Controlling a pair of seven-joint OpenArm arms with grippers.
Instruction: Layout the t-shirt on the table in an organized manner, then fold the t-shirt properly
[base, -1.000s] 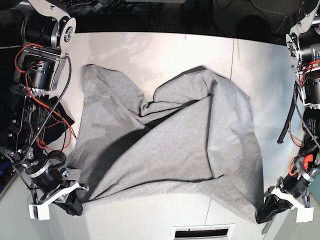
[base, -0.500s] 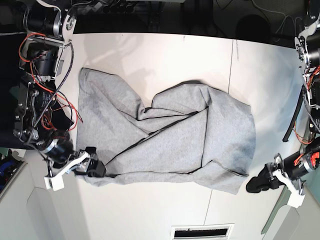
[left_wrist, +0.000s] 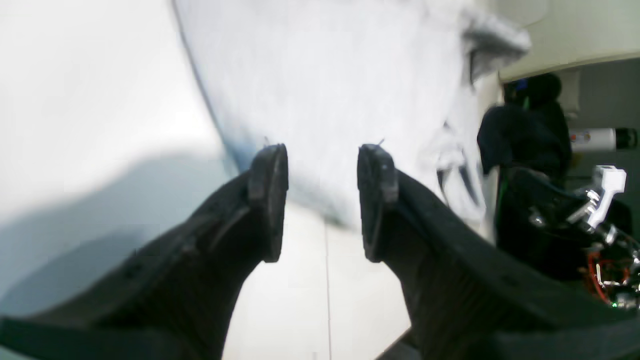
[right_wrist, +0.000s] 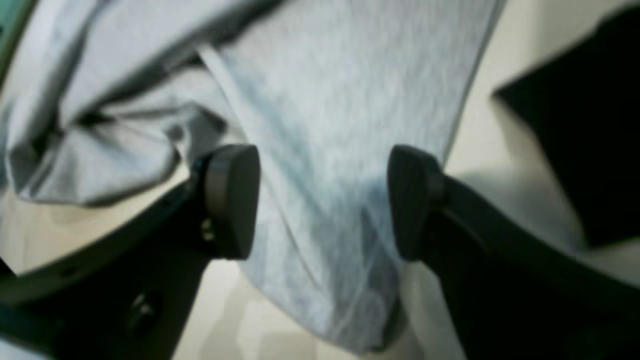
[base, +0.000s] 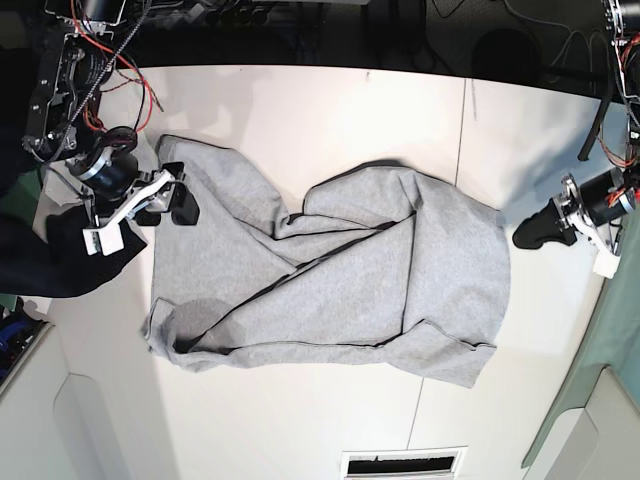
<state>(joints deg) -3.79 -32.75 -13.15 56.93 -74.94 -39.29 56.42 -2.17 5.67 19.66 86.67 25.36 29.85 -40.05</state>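
I find the t-shirt (base: 340, 280) spread across the middle of the table (base: 300, 110), its long axis running side to side in the base view. The fabric is soft heather-grey knit, creased, with diagonal folds meeting near its centre. The tabletop is matte white. My right gripper (right_wrist: 325, 200) hangs over one cloth edge, jaws apart, empty. My left gripper (left_wrist: 322, 200) stands parted beside the opposite edge.
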